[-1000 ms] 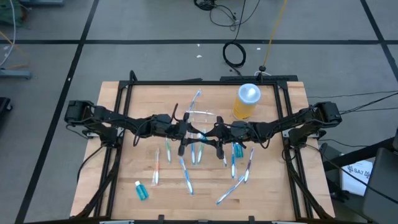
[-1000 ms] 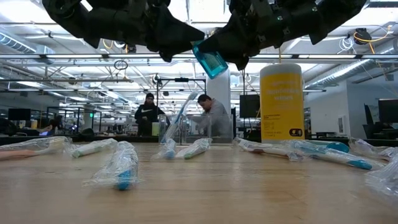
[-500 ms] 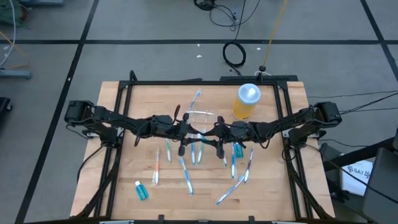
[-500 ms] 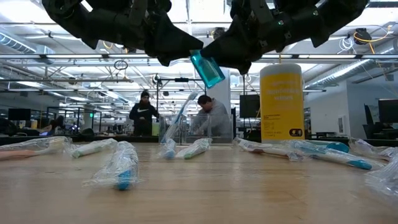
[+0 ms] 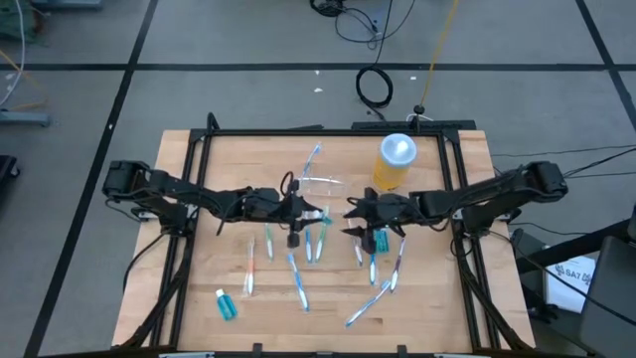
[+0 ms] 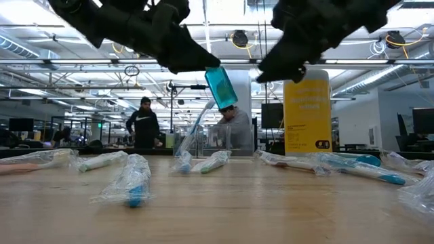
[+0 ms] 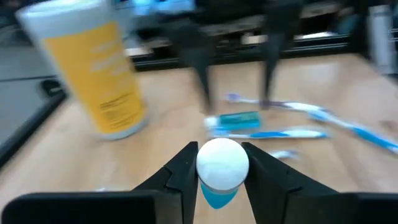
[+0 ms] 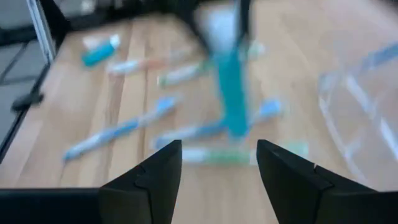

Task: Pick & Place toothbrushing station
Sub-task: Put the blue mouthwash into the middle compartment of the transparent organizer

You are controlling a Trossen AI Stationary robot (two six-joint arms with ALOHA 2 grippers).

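Sitting just beyond both arms' fingers, the clear holder.

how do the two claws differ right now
The left claw is shut on a teal tube by its white cap, held in the air above the table; the right claw is open and holds nothing. In the high view the left claw is left of centre, the right claw right of it. Both hover over the scattered toothbrushes.
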